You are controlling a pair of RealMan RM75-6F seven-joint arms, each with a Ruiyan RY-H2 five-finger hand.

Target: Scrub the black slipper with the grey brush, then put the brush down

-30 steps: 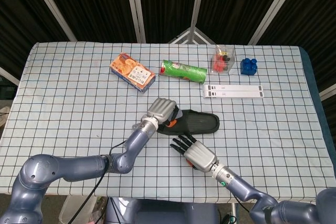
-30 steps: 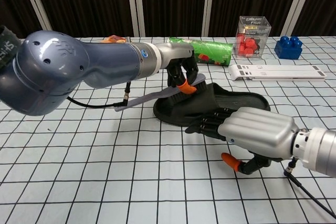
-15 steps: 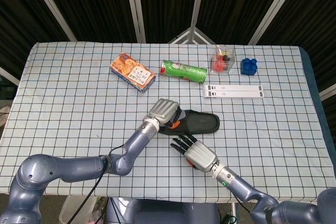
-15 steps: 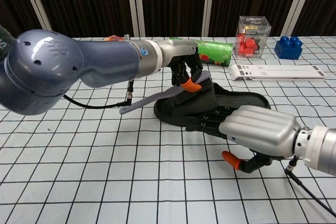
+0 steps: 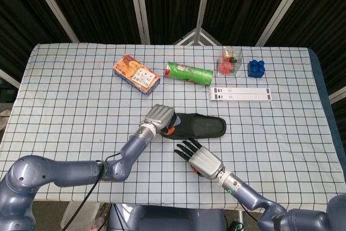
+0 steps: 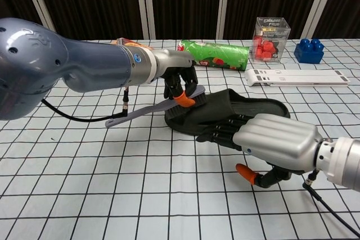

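Observation:
The black slipper lies mid-table, its long side running left to right. My left hand grips the grey brush near its head, which rests on the slipper's left end; the handle sticks out to the left above the cloth. My right hand lies just in front of the slipper, dark fingertips touching its near edge and holding nothing.
At the back stand an orange snack box, a green packet, a clear box of red pieces, a blue block and a white strip. The checked cloth covers the table.
My left hand has drawn the brush leftwards along the slipper, a short way at its left end. My right hand has stayed against the near edge.

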